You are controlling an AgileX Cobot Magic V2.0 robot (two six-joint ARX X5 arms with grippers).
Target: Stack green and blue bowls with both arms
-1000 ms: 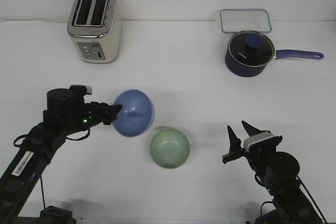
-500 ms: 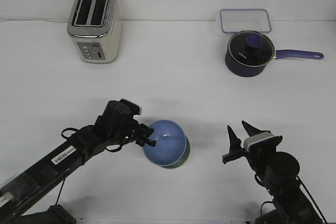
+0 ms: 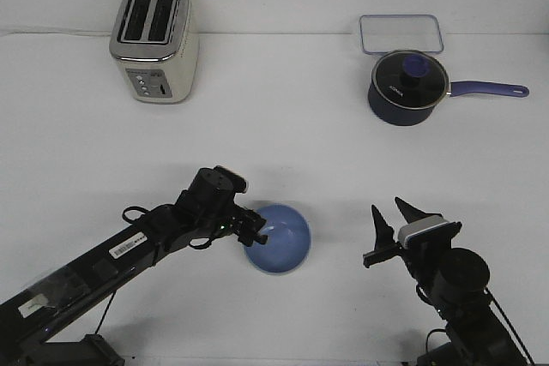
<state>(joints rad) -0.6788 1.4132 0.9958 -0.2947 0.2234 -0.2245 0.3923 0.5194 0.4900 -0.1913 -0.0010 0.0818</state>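
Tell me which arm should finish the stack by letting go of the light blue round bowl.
Left. Its gripper is at the light blue round bowl's rim, and the bowl sits where the stack belongs. The right gripper hangs open, apart from it.

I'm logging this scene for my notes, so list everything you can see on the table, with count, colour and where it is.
Toaster: one, cream and silver, far left.
Saucepan: one, dark navy with glass lid, far right, handle pointing right.
Container: one, clear with blue rim, just behind the saucepan.
Blue bowl: one, light blue, near centre, open side up.
Green bowl: one, under the blue bowl.
Table: one, white.
Left gripper: one, black, at the blue bowl's left rim.
Right gripper: one, black, open, near right, holding nothing.
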